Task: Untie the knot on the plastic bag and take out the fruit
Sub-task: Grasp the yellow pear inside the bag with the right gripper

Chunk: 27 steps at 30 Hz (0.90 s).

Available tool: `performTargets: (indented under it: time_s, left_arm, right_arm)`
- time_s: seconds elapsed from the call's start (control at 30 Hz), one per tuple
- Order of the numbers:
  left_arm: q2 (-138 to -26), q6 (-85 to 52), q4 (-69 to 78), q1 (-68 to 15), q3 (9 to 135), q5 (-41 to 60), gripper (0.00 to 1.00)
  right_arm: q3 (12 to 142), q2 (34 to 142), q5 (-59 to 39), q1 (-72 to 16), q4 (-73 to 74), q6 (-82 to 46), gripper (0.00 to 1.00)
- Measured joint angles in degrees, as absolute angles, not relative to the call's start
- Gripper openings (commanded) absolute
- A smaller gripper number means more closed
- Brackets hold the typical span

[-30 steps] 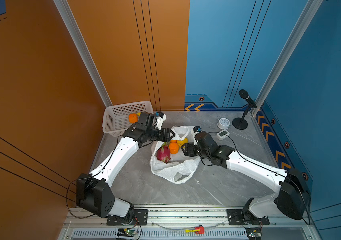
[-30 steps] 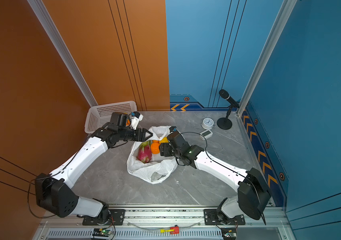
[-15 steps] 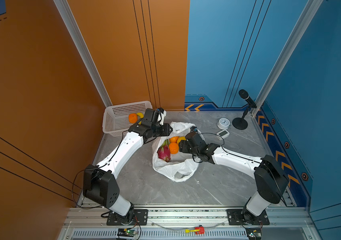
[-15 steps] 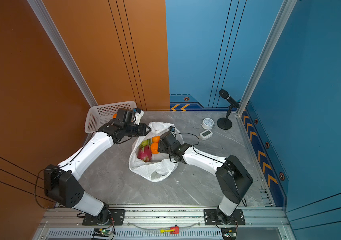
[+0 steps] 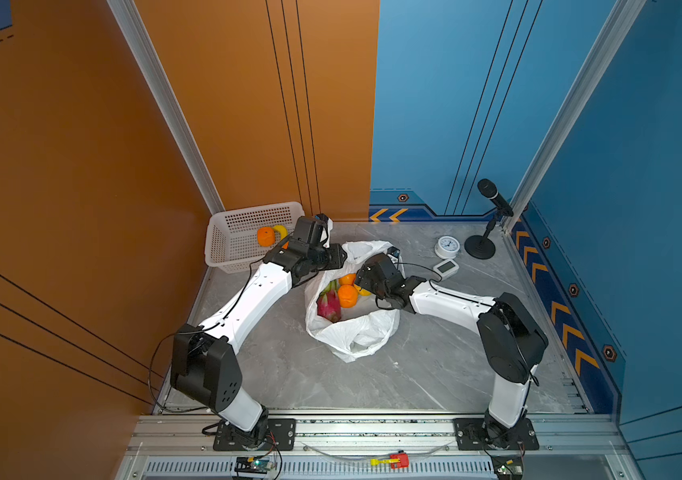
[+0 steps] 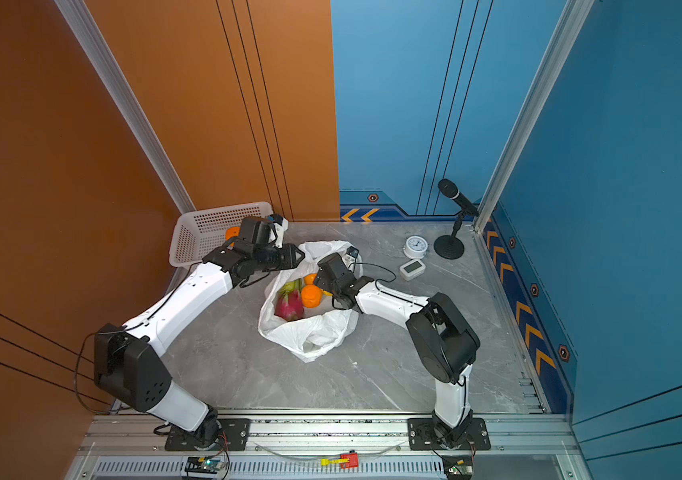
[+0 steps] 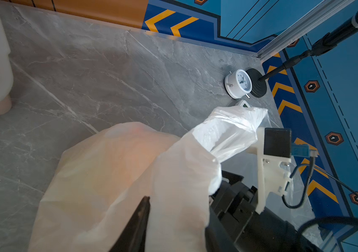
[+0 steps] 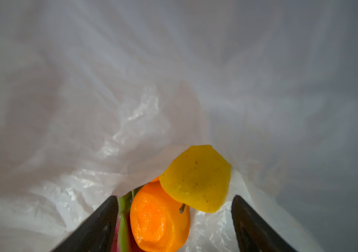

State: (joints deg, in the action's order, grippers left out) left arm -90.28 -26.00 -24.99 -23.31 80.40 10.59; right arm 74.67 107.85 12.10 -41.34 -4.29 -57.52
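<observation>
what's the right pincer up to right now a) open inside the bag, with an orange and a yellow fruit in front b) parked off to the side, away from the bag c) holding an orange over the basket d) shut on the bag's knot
a: in the right wrist view the right pincer stands open inside the plastic bag, with an orange and a yellow fruit just ahead between its fingers.

Bag (image 5: 355,332): thin translucent white plastic film, crinkled, glossy on the creases. Desk (image 5: 289,374): smooth grey marble-look slab, faint sheen. Basket (image 5: 219,245): white perforated plastic, matt. Orange (image 8: 156,216): pebbled, glossy rind. Yellow fruit (image 8: 197,179): smooth, speckled, dull skin. Front rail (image 5: 372,426): brushed metal.
</observation>
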Motion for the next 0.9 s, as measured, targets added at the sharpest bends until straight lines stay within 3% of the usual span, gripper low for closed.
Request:
performTargets:
  time_s: [0.37, 0.57, 0.9]
  left_arm:
    - [-90.9, -26.6, -24.3, -23.3, 80.4, 10.4, 0.38]
    - [-91.0, -26.6, -23.9, -23.3, 80.4, 10.4, 0.38]
    - [-91.0, -26.6, -23.8, -23.3, 78.8, 10.4, 0.39]
  right_arm:
    - [76.8, 113.7, 9.6, -39.2, -3.1, -59.5, 0.84]
    - [78.8, 116.8, 9.0, -38.5, -2.7, -59.5, 0.79]
    - [79.0, 117.6, 7.1, -38.7, -2.3, -59.9, 0.56]
